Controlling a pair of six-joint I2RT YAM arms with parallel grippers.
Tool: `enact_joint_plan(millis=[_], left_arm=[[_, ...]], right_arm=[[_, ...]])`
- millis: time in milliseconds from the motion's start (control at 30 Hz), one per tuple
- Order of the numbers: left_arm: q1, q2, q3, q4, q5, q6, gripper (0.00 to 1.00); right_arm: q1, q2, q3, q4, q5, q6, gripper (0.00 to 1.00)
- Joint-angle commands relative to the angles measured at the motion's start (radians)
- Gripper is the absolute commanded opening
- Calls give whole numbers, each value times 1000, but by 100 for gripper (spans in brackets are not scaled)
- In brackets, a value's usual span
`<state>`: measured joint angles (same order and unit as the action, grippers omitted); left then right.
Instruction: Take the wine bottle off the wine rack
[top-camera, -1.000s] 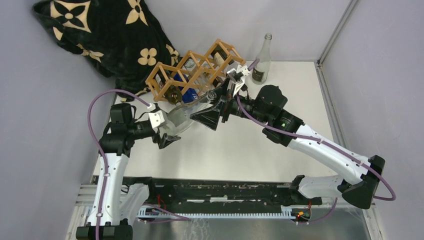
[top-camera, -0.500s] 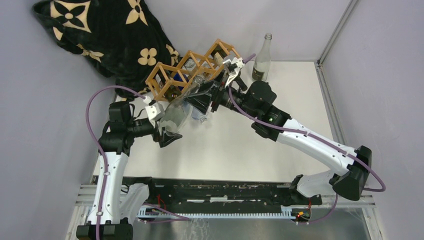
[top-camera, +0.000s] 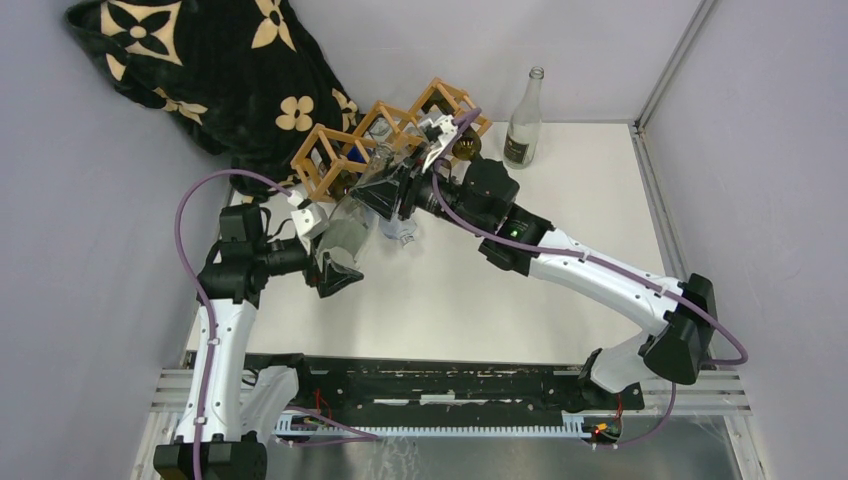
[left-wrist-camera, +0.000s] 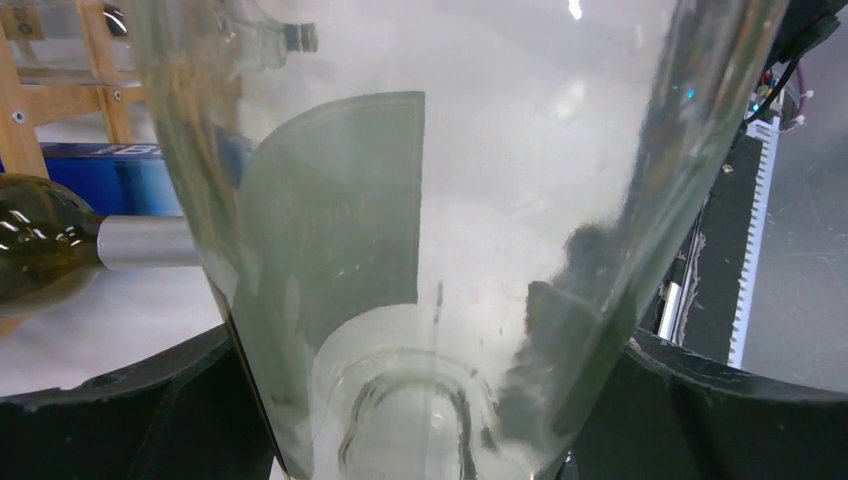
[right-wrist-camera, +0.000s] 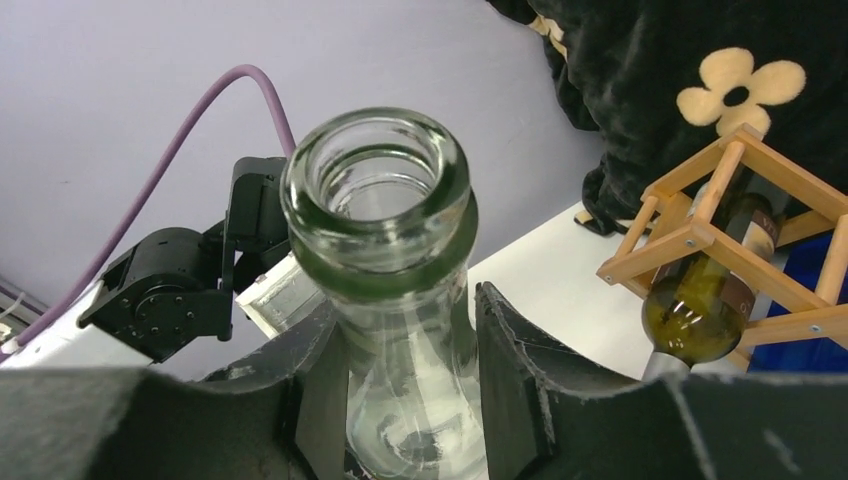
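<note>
Over a white table (top-camera: 560, 270), the wine bottle (top-camera: 350, 235) was clamped at base by left gripper (left-wrist-camera: 420, 420), at neck by right gripper (right-wrist-camera: 410, 400), wine rack (top-camera: 335, 150) at twelve o'clock.

The bottle (top-camera: 352, 232) is clear glass with a pale grey label. The rack (right-wrist-camera: 694, 238) is light brown wood. A second bottle (right-wrist-camera: 690, 312) is dark green. The blanket (top-camera: 190, 70) is black with cream flowers. The table (top-camera: 560, 190) is white.
</note>
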<state>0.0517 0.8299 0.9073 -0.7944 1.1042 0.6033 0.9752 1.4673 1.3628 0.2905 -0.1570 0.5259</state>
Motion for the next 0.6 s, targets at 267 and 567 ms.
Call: enact_joint_plan(millis=[267,567], left_arm=[[2,14,93,-2,-37,90,100],[2,59,100,12,-191,36,100]], right_arm=[[-11,-15,171,-131,85,-141,0],[-170,-167,157,-227,55,-180,0]])
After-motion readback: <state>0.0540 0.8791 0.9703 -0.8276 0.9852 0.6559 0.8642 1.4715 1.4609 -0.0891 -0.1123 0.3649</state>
